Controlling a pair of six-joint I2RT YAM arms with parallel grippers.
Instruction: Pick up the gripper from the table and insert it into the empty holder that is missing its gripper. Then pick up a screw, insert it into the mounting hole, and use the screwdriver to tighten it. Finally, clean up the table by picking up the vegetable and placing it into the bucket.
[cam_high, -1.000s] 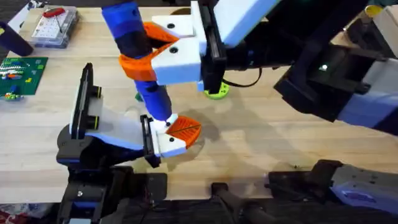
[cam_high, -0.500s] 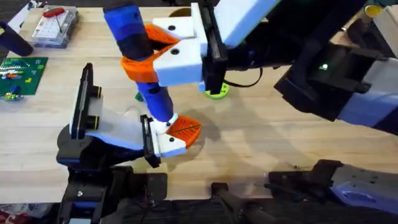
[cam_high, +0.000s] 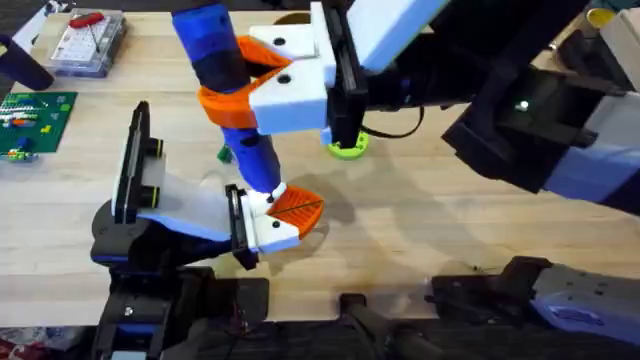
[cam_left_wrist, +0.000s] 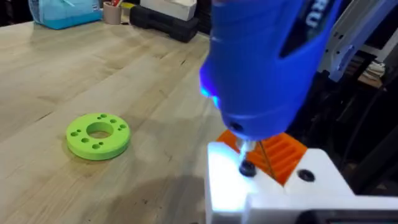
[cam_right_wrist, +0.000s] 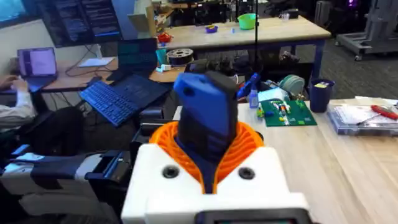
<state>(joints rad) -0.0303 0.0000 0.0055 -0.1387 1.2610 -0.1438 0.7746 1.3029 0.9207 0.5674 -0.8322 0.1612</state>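
Screwdriver (cam_high: 225, 90) stands tip-down on the screw in the holder (cam_high: 262, 228), gripped by the right hand (cam_high: 262, 88). Orange gripper (cam_high: 296, 205) is in; vegetable still waits on the surface (cam_high: 420, 210). Left hand: shut, empty

blue screwdriver (cam_high: 225, 90), orange ribbed gripper (cam_high: 297, 207), lime-green ring disc (cam_left_wrist: 97, 134)
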